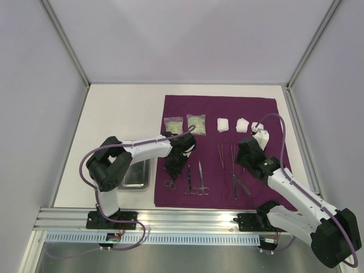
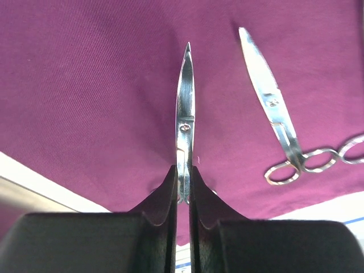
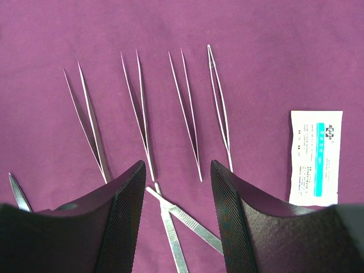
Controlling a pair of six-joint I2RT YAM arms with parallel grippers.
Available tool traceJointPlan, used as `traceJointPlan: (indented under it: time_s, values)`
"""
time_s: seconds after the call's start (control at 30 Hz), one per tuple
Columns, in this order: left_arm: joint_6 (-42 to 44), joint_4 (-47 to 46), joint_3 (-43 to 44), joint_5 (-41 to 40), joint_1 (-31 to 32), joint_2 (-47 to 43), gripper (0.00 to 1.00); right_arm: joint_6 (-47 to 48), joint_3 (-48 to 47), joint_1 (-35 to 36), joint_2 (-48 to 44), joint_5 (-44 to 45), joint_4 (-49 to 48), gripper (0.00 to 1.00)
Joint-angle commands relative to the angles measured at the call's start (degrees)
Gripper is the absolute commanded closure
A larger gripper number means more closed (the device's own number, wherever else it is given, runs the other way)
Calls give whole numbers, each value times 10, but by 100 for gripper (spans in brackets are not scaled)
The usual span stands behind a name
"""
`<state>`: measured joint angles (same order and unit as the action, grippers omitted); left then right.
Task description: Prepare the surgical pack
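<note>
The deep-purple sheet point(image 1: 267, 114) of the surgical pack lies flat on the table. My left gripper point(image 1: 172, 169) point(image 2: 184, 182) is shut on a pair of metal scissors point(image 2: 185, 114), gripping them near the pivot with the blades pointing away over the cloth. Two more scissors point(image 1: 189, 181) point(image 1: 202, 179) lie beside it. Over the tweezers point(image 1: 220, 154) point(image 3: 139, 108) my right gripper point(image 1: 243, 159) point(image 3: 177, 168) hangs open with nothing between its fingers. Crossed steel handles point(image 3: 176, 227) lie just under it. The steel tray point(image 1: 136, 173) sits left of the sheet.
Two clear packets point(image 1: 173, 124) point(image 1: 196, 121) and white gauze pads point(image 1: 223, 124) point(image 1: 243, 124) line the sheet's far edge. A white packet with a blue label point(image 3: 315, 156) lies right of the tweezers. White walls enclose the table on three sides.
</note>
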<state>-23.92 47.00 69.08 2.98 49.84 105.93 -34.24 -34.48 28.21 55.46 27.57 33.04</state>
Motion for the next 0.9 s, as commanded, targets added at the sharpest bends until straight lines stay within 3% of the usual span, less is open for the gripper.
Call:
traceJointPlan:
  time_s: [0.0,0.37,0.47,0.67,0.87]
  values:
    - [12,-9,11,14,-2,-47,100,8,-4,2,0,7,-24,48]
    - [34,12,26,5,-12,-79,100,8,-9,2,-4,6,-21,48]
    - [61,40,46,-2,-56,-126,100,6,-15,2,-6,5,-22,49]
    - [108,121,43,-2,-227,-210,100,-2,-29,2,12,-13,-58,50]
    - [129,130,-81,39,-360,-235,100,-7,-42,2,51,-23,-79,50]
